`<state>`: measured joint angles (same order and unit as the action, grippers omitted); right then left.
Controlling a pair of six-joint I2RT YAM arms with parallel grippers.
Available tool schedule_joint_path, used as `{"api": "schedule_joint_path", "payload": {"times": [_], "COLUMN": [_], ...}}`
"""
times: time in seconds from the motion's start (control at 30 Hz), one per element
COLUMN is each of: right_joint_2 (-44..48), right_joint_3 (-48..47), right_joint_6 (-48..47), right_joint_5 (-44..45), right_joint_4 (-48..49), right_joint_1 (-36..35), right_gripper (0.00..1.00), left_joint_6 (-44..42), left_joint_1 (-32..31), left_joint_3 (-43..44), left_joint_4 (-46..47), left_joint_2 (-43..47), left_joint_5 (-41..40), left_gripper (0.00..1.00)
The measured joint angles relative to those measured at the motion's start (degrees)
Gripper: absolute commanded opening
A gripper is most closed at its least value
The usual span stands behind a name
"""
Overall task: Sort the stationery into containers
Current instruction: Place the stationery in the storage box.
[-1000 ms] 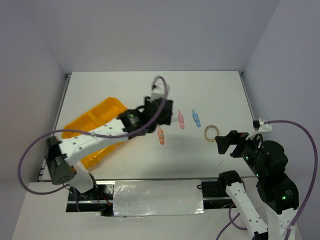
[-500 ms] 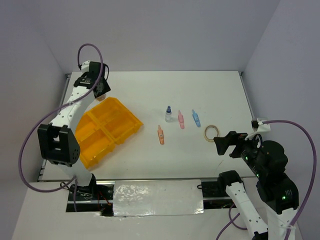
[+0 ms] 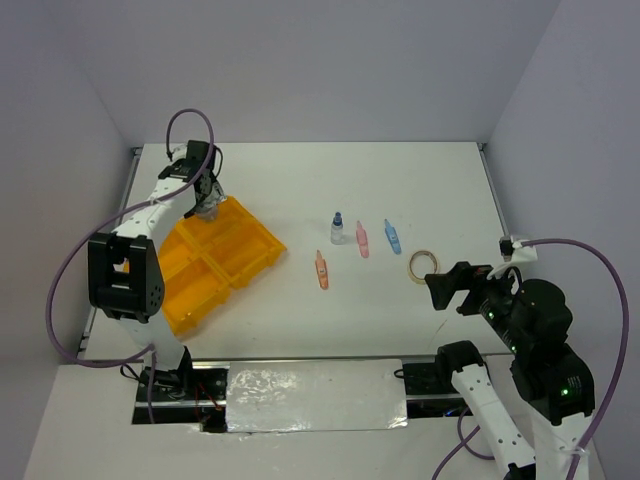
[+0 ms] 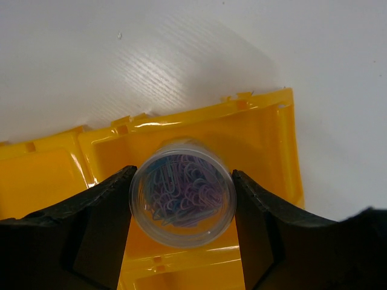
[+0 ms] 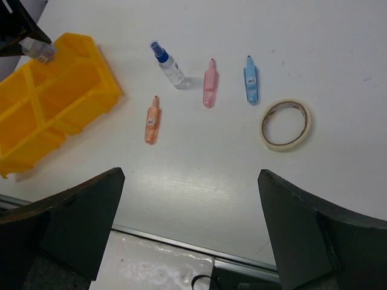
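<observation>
Left gripper [image 4: 182, 181] clamps a clear jar of paper clips [image 4: 182, 202] directly over the far corner compartment of the yellow tray [image 4: 266, 139], upper left of the overhead view. Right gripper [image 5: 188, 178] hangs open, well apart.

Tray [image 3: 243, 252] left, jar [image 4: 182, 192] over its far corner compartment. Tube [image 3: 337, 229], three pens [image 3: 362, 239] centre; tape ring [image 3: 423, 265] right of them.

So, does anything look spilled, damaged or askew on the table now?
Nothing spilled or damaged. Only the yellow tray sits diagonal to the table edges. The left hand holds the jar of paper clips over its corner compartment.
</observation>
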<state>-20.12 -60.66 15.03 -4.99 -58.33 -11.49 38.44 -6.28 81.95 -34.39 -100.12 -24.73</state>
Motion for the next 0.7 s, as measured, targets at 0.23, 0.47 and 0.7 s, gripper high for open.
{"api": "schedule_joint_path", "payload": {"times": [0.23,0.47,0.7], "right_joint_2": [0.0,-0.1,-0.1], "right_joint_3": [0.3,0.4,0.8], "right_joint_6": [0.0,0.0,0.0], "right_joint_5": [-0.2,-0.3,-0.5], "right_joint_4": [0.4,0.5,0.9], "right_joint_1": [0.0,0.0,0.0], "right_gripper": [1.0,1.0,1.0], "left_joint_6": [0.9,0.9,0.8], "left_joint_1": [0.0,-0.9,-2.9], "left_joint_3": [-3.9,-4.2,-3.7], "left_joint_4": [1.8,2.3,2.1], "left_joint_2": [0.0,0.5,4.2], "left_joint_5": [0.9,1.0,0.5], "left_gripper": [0.51,0.85,0.99]}}
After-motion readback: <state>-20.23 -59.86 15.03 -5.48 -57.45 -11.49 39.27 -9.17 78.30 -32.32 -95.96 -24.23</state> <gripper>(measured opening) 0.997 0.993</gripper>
